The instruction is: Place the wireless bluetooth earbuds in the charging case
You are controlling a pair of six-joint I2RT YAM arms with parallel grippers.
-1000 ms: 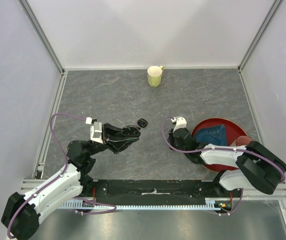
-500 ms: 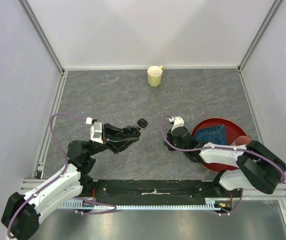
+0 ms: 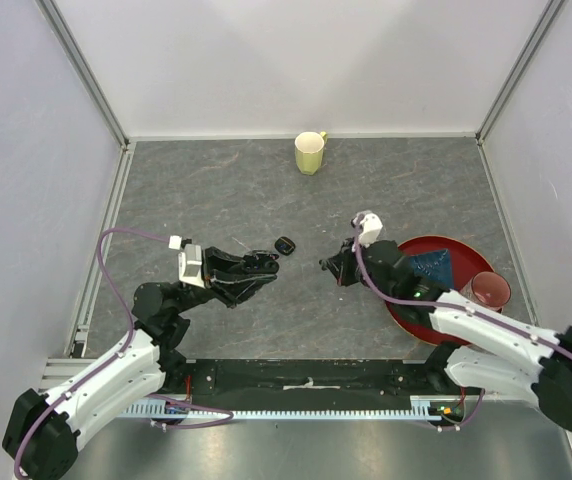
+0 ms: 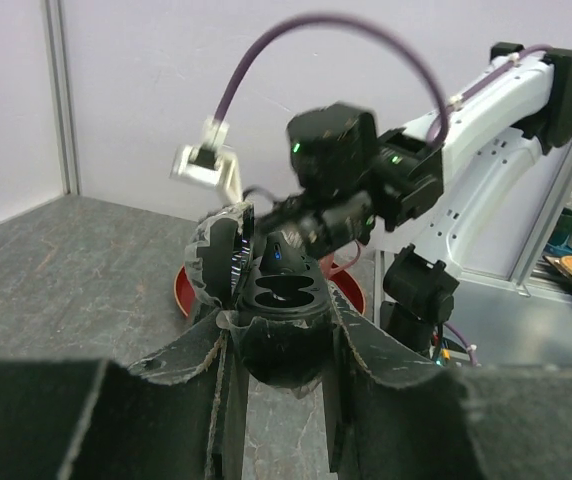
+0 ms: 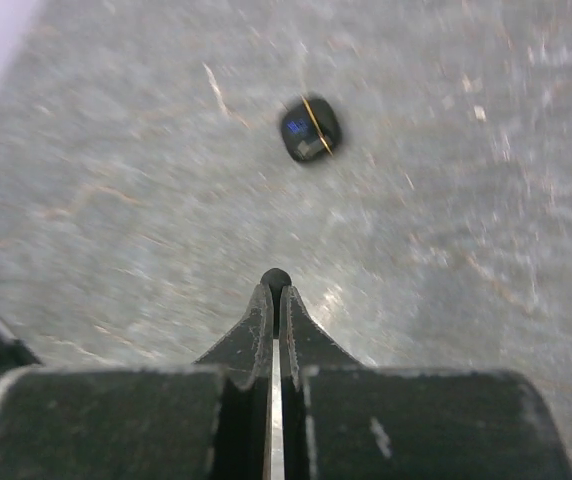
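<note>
Small black object centre, mug [image 3: 309, 152] behind it, tray [image 3: 463, 255] to its right.

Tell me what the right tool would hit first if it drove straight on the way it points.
Probably the grey tabletop: the shut right tool angles down toward it. The small black object lies ahead, slightly off that line, and might be met instead; depth is unclear.

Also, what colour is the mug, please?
The mug is pale yellow-green, clearest in the top external view.
</note>
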